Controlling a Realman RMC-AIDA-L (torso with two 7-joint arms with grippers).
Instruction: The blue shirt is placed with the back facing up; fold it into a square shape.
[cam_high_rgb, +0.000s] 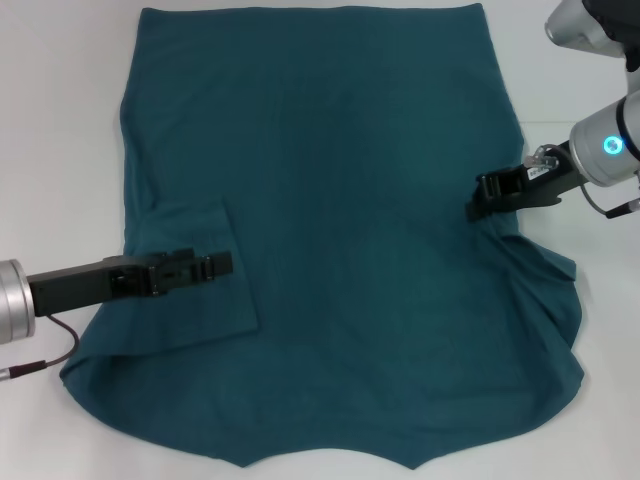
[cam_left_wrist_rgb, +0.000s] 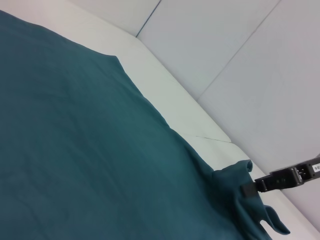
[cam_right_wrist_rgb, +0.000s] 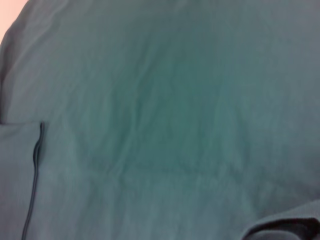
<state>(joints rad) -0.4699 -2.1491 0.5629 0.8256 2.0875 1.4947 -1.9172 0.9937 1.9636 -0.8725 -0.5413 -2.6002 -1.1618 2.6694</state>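
Nearest, the blue shirt (cam_high_rgb: 340, 240) lies back up across the white counter (cam_high_rgb: 60, 120), its left sleeve already folded inward under the left hand (cam_high_rgb: 222, 264), which holds nothing, though whether it is open I cannot tell, while the right hand (cam_high_rgb: 482, 200) pinches the right sleeve, probably to fold it inward too.

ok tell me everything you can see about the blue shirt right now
The blue shirt is a plain dark teal knit, looks like cotton, spread flat on the white table with no print showing. The sleeve on the robot's left is folded inward onto the body, and the left claw lies over it. The right claw meets the bunched cloth at the opposite sleeve, which is not folded in yet.
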